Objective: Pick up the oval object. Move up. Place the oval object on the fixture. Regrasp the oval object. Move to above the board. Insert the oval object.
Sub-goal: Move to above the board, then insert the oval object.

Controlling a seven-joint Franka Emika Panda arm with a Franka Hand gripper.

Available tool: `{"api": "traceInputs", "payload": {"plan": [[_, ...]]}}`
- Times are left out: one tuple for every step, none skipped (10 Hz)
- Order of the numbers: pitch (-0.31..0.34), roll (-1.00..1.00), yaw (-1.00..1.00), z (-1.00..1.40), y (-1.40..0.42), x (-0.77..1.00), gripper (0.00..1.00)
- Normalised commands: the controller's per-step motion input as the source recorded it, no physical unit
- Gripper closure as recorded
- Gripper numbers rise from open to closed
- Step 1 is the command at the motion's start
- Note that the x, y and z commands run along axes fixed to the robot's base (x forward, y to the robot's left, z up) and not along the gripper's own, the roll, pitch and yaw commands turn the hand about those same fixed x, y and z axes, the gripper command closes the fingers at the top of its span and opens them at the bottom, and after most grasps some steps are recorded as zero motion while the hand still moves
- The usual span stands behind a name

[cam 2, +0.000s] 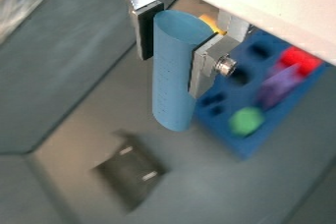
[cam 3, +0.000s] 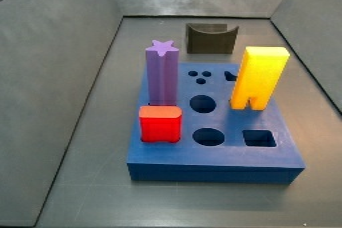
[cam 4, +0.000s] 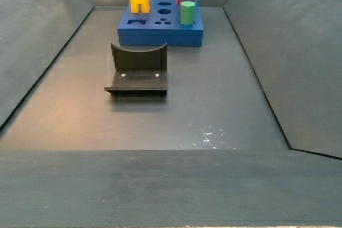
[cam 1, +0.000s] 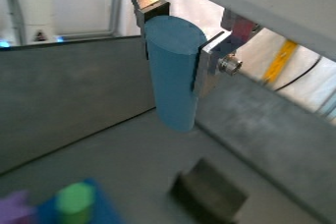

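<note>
My gripper [cam 1: 179,47] is shut on the oval object [cam 1: 171,76], a long grey-blue peg that hangs upright between the silver fingers [cam 1: 211,57], well above the floor. The gripper [cam 2: 176,49] and the oval object [cam 2: 174,76] appear in both wrist views only; neither shows in the side views. The fixture [cam 2: 132,174] stands on the floor below the peg's lower end, empty, and is also seen in both side views [cam 4: 138,69] [cam 3: 211,38]. The blue board [cam 3: 214,157] lies beyond the fixture, with an open oval hole [cam 3: 210,135].
On the board stand a purple star-topped peg [cam 3: 160,72], a yellow arch block [cam 3: 259,77], a red block [cam 3: 160,124] and a green peg [cam 4: 190,13]. Dark sloping walls [cam 4: 40,72] enclose the grey floor on all sides.
</note>
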Motion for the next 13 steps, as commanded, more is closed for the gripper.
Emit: {"api": "traceInputs", "payload": {"plan": [[0.033, -1.0, -0.08, -0.15, -1.0, -0.76, 1.0], [0.028, -1.0, -0.08, -0.1, -0.77, -0.61, 1.0], [0.009, -0.9, -0.06, -0.05, -0.36, -0.34, 1.0], [0.011, -0.71, -0.04, -0.04, -0.19, -0.2, 1.0], [0.002, -0.43, -0.02, -0.02, -0.09, -0.1, 1.0], [-0.007, -0.28, -0.01, -0.01, -0.06, -0.07, 1.0], [0.0, -0.03, 0.05, -0.45, -0.77, 0.7, 1.0], [0.024, -0.01, 0.07, -0.51, -0.73, 0.76, 1.0], [0.014, 0.0, 0.09, -0.49, -0.69, 0.78, 1.0], [0.0, 0.0, 0.09, -0.43, -0.68, 0.8, 1.0], [0.0, 0.0, 0.11, -0.44, -0.67, 0.8, 1.0], [0.0, 0.0, 0.07, -0.51, -0.61, 0.89, 1.0], [-0.011, -0.03, 0.07, -0.66, -0.3, 0.97, 1.0]]}}
